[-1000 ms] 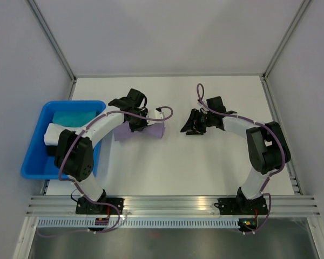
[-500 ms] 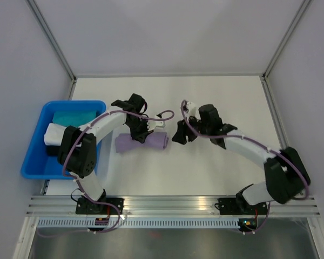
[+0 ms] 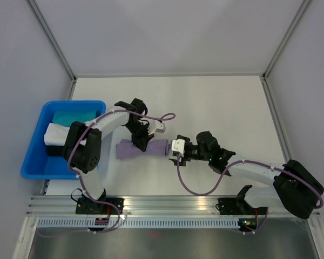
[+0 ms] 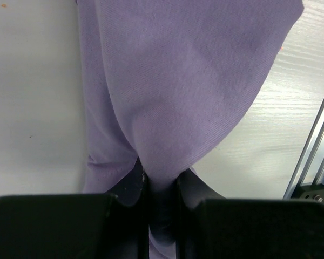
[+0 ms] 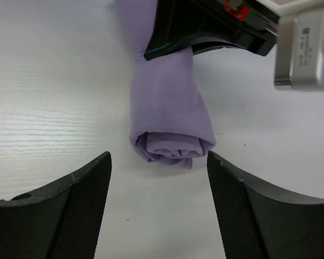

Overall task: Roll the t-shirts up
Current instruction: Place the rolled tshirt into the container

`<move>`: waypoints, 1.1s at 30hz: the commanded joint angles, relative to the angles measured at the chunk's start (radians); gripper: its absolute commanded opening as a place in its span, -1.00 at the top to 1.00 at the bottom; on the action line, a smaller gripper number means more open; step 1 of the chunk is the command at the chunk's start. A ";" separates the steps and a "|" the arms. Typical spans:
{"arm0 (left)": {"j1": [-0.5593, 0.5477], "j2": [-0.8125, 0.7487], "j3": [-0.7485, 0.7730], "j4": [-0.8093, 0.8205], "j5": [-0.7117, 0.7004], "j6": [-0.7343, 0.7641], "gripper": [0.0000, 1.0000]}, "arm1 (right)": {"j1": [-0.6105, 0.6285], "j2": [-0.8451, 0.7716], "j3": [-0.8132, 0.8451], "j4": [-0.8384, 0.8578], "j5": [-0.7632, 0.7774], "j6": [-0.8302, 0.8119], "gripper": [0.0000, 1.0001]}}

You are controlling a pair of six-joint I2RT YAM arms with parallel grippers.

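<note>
The lavender t-shirt [image 3: 157, 147] lies as a roll on the white table, left of centre, its long axis running left to right. My left gripper [image 3: 140, 141] is shut on a fold of the shirt at the roll's middle. In the left wrist view the fabric [image 4: 178, 81] is pinched between the jaws [image 4: 161, 186]. My right gripper [image 3: 176, 151] is open, low over the table, facing the roll's right end. In the right wrist view the rolled end [image 5: 173, 143] sits just ahead of the open gripper [image 5: 158, 162], apart from both fingers, with the left gripper [image 5: 205, 24] behind it.
A blue bin [image 3: 32, 162] stands at the table's left edge and holds a teal cloth [image 3: 70, 117] and a white cloth [image 3: 55, 132]. An aluminium rail [image 3: 173, 205] runs along the front edge. The left arm's cable [image 3: 164, 116] loops above the roll.
The right arm has swung from the table's middle toward the front and left, bringing its open gripper to the roll's right end. The left gripper and the shirt have shifted toward the front.
</note>
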 commanded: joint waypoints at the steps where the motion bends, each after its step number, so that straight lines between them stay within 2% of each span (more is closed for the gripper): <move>1: 0.006 0.007 0.025 -0.034 0.058 0.047 0.95 | 0.033 0.043 -0.001 0.101 0.033 -0.198 -0.55; 7: 0.006 0.016 0.025 -0.035 0.055 0.059 0.95 | 0.090 0.138 0.031 0.100 0.089 -0.318 -0.58; 15: 0.005 0.024 0.027 -0.045 0.049 0.073 0.95 | 0.139 0.253 0.063 0.162 0.175 -0.352 -0.59; 19: 0.006 0.024 0.027 -0.049 0.049 0.073 0.95 | 0.150 0.239 0.071 0.123 0.237 -0.370 -0.59; 26: 0.008 0.032 0.036 -0.054 0.049 0.072 0.95 | 0.163 0.083 0.017 -0.005 0.244 -0.438 -0.60; 33: 0.008 0.055 0.073 -0.071 0.047 0.078 0.95 | 0.180 0.193 0.083 0.032 0.212 -0.459 -0.62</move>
